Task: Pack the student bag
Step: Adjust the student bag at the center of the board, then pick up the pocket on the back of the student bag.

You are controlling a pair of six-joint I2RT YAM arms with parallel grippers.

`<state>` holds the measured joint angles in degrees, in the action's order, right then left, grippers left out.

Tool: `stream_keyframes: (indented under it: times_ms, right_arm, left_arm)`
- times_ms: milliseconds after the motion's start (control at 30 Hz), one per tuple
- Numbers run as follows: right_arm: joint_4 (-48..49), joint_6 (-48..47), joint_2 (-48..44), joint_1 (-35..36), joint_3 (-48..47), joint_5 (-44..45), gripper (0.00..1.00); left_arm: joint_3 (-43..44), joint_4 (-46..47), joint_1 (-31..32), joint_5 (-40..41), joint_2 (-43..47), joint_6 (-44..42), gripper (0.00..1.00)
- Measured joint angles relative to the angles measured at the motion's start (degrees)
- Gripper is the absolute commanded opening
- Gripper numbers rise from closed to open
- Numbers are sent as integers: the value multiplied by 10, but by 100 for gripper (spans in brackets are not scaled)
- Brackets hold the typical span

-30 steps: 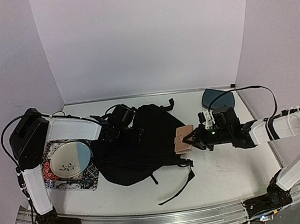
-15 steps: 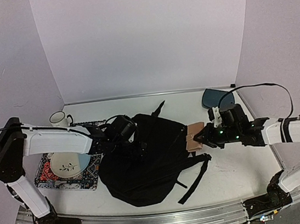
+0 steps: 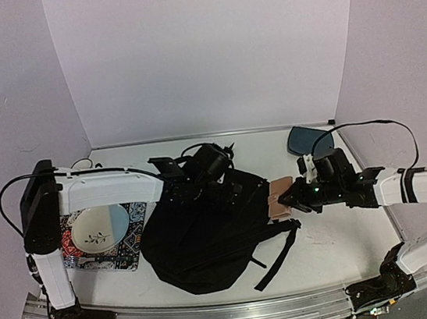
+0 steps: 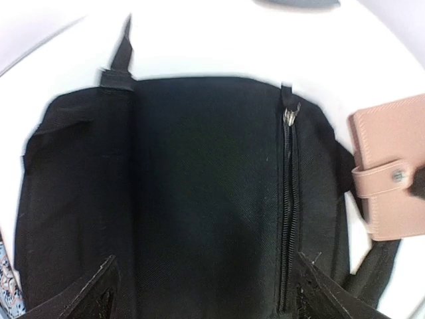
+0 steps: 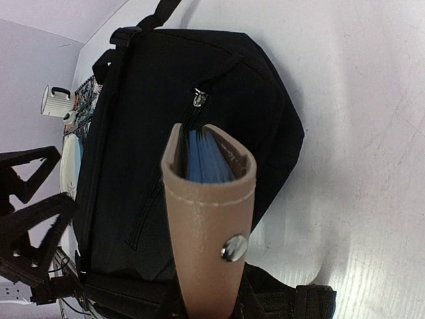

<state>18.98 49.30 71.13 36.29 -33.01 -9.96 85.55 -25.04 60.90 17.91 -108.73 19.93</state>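
The student bag (image 3: 207,231) is a large black backpack lying flat at the table's middle, with its strap (image 3: 277,253) trailing forward. My left gripper (image 3: 218,163) hovers over the bag's far edge. In the left wrist view its fingers (image 4: 99,292) are wide apart over the black fabric (image 4: 199,186), beside a closed zipper (image 4: 287,199). My right gripper (image 3: 298,195) is shut on a pink-tan snap notebook (image 3: 281,198) at the bag's right edge. In the right wrist view the notebook (image 5: 209,226) stands edge-on with blue pages, just before the bag (image 5: 172,133).
A dark blue-grey tray (image 3: 309,137) lies at the back right. A plate (image 3: 96,226) sits on a patterned mat (image 3: 120,258) at the left. A white mug (image 5: 53,100) stands behind the mat. The walls enclose the table on three sides.
The bag slid right and forward and spread flatter. My left gripper moved right along the bag's far edge. My right gripper drew back right with the notebook, then held still.
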Motion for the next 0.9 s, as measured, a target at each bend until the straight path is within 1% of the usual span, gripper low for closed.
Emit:
stream_keyframes:
  times_ms: [133, 267, 433, 767, 900]
  right_arm:
    - [6, 0, 10, 0, 0, -12, 0]
    - [16, 1, 18, 0, 0, -24, 0]
    - [31, 2, 29, 0, 0, -34, 0]
    - [41, 2, 47, 0, 0, -47, 0]
    - [45, 2, 49, 0, 0, -51, 0]
  left_arm:
    - [29, -15, 4, 7, -61, -24, 90]
    - [48, -26, 4, 9, -100, -43, 90]
    - [73, -26, 4, 10, -113, -62, 90]
    - [84, -26, 3, -2, -125, -72, 91]
    - [86, -26, 2, -10, -127, -77, 94]
